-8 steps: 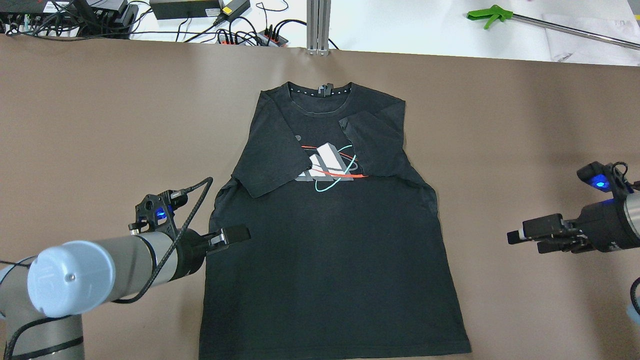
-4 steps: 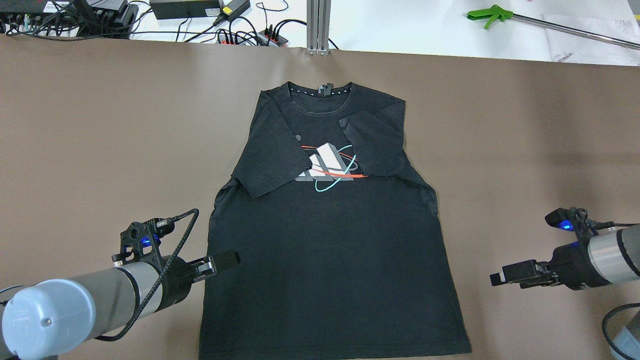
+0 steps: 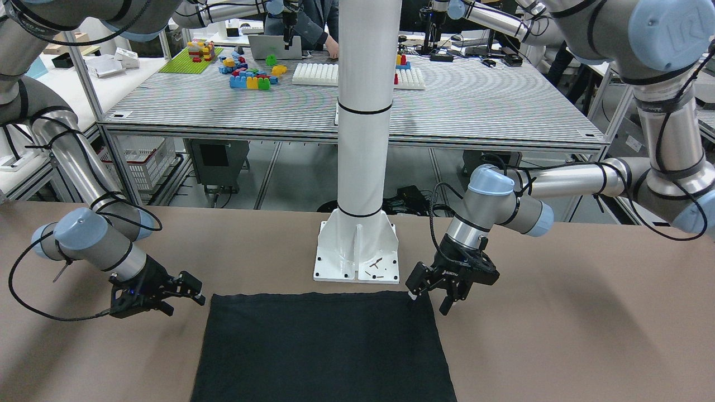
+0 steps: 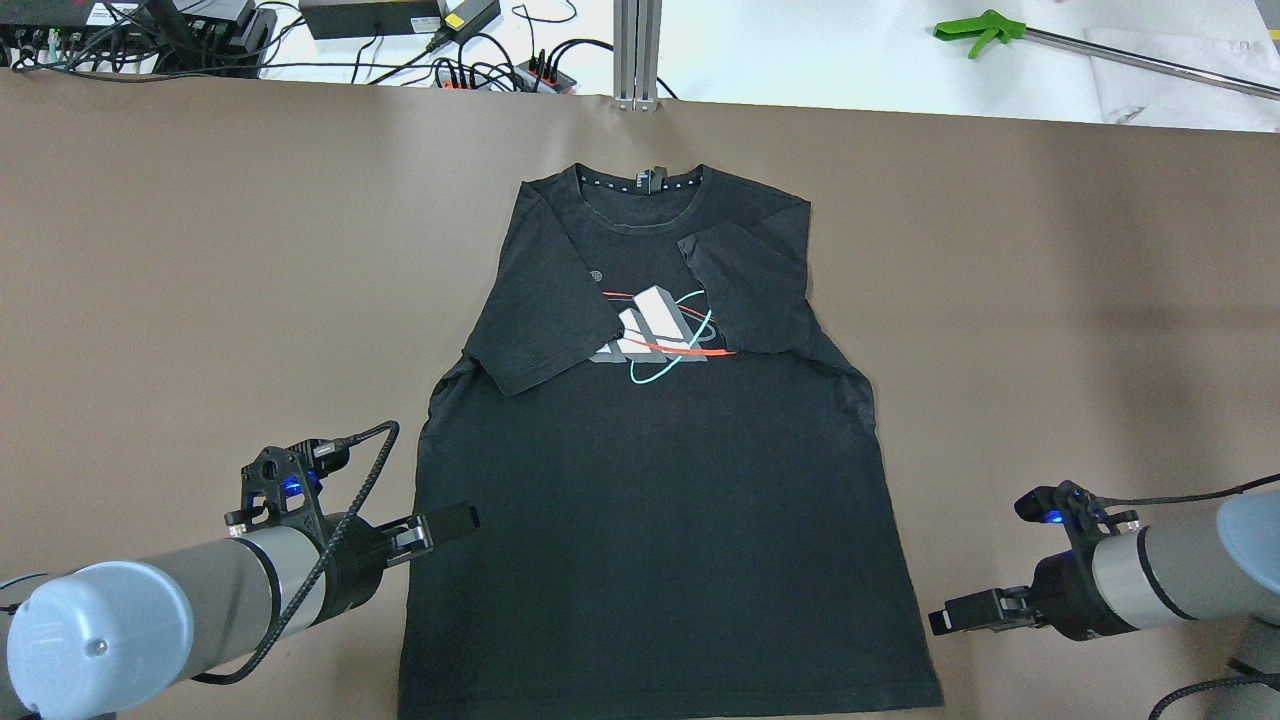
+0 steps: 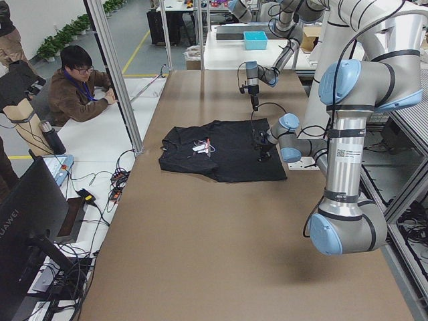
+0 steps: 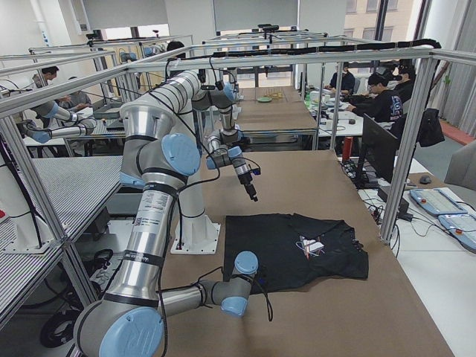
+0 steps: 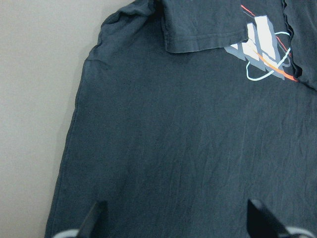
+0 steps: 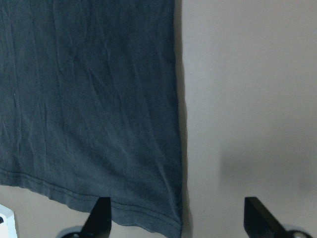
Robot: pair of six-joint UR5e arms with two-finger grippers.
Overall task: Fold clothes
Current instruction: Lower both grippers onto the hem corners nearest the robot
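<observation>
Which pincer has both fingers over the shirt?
The left pincer: its wrist view shows both fingers over the shirt. The right pincer straddles the hem corner, one finger over bare table.

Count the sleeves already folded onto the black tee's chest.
2. The left-side sleeve lies diagonally on the tee, reaching the logo; the right-side sleeve overlaps the logo's other edge. Neither is hidden.

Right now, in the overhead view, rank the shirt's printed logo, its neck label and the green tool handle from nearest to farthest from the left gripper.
Measured from the left gripper, which is open over the left edge of the shirt:
1. Printed logo, on the chest, mid-shirt.
2. Neck label, at the collar on the shirt's far end.
3. Green tool handle, at the view's top right, well beyond the shirt.
</observation>
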